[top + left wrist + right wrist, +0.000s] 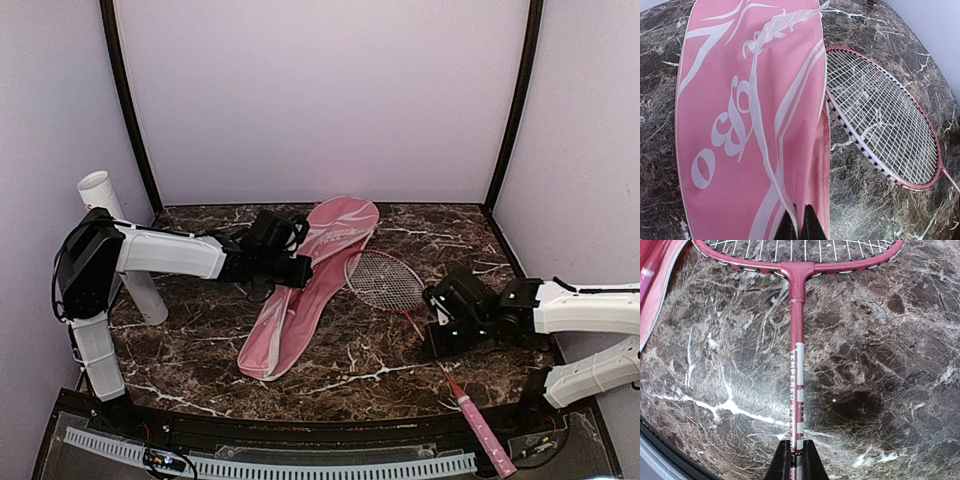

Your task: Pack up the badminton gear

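While my left gripper (798,225) pinches the bag (730,125) by its edge and my right gripper (796,462) clamps the racket (797,340) by its shaft, head just beside the bag, I judge bagging is underway and next needs the racket head put inside.

"TEMPERED" in white along the racket shaft (797,365)

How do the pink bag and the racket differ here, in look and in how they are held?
The pink bag is broad, solid fabric with white swirls; the racket is a thin red frame with open strings. The left gripper pinches the bag's white strip; the right gripper clamps the racket's shaft. The bag lies wholly on the table; the racket's handle overhangs its near edge. Both lie side by side.
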You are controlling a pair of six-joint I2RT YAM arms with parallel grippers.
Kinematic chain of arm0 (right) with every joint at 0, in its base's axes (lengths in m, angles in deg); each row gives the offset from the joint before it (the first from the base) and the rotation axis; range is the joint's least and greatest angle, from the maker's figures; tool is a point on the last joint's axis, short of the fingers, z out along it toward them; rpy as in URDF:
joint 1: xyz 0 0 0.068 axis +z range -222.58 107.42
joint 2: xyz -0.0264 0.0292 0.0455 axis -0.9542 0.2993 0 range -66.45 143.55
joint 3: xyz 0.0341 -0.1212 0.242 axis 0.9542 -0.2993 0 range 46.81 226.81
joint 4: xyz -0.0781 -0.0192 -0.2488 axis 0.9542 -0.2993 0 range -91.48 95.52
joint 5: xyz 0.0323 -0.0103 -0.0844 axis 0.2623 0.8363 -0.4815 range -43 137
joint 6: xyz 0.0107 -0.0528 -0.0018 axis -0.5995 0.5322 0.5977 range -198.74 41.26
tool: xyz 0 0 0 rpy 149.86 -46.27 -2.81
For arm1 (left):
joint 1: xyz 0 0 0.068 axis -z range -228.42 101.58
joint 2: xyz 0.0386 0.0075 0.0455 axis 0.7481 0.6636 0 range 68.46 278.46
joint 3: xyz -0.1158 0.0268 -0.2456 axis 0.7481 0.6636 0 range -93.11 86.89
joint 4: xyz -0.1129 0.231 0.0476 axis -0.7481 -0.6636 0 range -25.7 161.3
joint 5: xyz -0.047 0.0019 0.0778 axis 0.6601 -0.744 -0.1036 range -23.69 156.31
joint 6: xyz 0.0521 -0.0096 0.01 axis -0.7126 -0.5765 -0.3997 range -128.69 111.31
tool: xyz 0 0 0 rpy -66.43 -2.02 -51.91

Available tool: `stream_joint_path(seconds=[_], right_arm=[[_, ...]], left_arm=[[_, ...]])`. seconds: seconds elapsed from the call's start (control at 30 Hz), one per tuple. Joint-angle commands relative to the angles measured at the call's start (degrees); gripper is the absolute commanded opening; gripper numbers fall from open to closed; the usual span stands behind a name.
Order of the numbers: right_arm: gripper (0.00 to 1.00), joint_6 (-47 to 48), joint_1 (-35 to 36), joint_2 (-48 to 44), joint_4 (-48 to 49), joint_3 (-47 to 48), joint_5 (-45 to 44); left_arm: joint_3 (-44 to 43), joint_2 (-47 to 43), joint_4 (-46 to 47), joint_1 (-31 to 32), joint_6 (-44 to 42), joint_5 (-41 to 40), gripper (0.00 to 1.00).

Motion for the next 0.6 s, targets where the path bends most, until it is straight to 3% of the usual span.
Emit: stream_joint_path(seconds=[0.0, 0.57], right_arm=[[0.00, 0.07, 3.31, 1.54, -1.09, 3.49, -1.82], [0.00, 2.66, 7.39, 11.91, 5.29, 12.41, -4.31]], left_arm=[[-1.70, -0.41, 1.89, -0.45, -2.06, 1.53, 0.00], [-1.01, -0.06, 3.77, 0.99, -9.12, 10.29, 0.00]])
